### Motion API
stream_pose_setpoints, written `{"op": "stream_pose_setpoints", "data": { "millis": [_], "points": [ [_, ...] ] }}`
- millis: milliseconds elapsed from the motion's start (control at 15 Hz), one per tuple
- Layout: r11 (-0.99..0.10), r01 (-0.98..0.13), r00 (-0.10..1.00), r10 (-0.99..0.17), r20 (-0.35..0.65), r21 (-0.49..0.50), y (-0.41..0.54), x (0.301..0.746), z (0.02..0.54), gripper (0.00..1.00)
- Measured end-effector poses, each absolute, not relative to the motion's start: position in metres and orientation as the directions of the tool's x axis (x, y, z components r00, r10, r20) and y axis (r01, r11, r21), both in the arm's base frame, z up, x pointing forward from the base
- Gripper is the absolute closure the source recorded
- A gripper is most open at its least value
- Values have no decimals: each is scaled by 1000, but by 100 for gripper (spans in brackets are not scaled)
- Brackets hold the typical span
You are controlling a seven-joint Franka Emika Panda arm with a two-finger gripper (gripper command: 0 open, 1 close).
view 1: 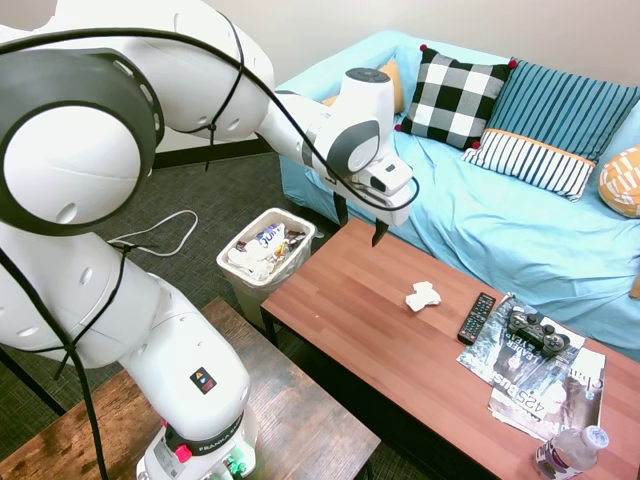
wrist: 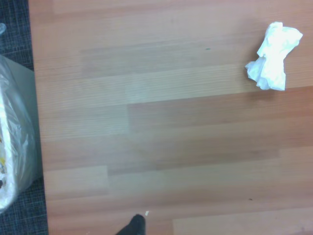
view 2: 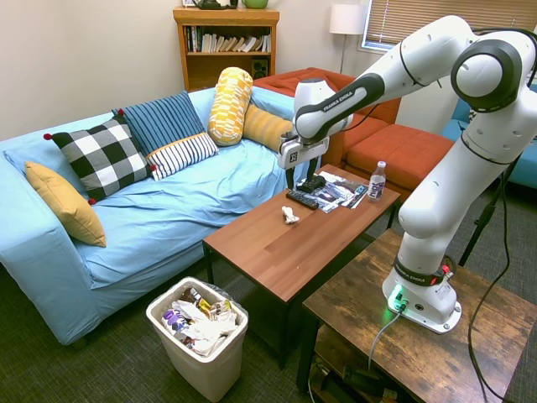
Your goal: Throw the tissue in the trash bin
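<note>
Desk: bare brown top at frame centre; a low pincer descent risks scraping it.
Trash bin: left of centre, on the floor beside the desk end, already heaped, so a careless drop may bounce out.
Pincer: open, empty, hovering above the desk.
Tissue: right of centre, near the remote; thin and crumpled, it may slip the fingers.

Three cameras around one tabletop

One exterior looks down from behind the arm toward the sofa; the other faces it from across the room; the wrist looks straight down, close. All share the tabletop.
</note>
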State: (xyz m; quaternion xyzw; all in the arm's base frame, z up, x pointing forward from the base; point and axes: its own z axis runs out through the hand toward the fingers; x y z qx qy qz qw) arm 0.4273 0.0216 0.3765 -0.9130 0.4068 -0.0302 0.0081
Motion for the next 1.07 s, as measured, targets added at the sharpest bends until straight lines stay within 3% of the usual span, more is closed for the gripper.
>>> {"op": "stream_pose_setpoints", "data": {
  "millis": [333, 533, 1067],
  "points": [
    [-635, -771, 632, -772, 70, -39, 19, 444, 357, 0],
    [-573, -819, 568, -816, 106, -22, -6, 480, 323, 0],
    [-458, -886, 463, -882, 88, 69, -44, 590, 198, 0]
  ]
}}
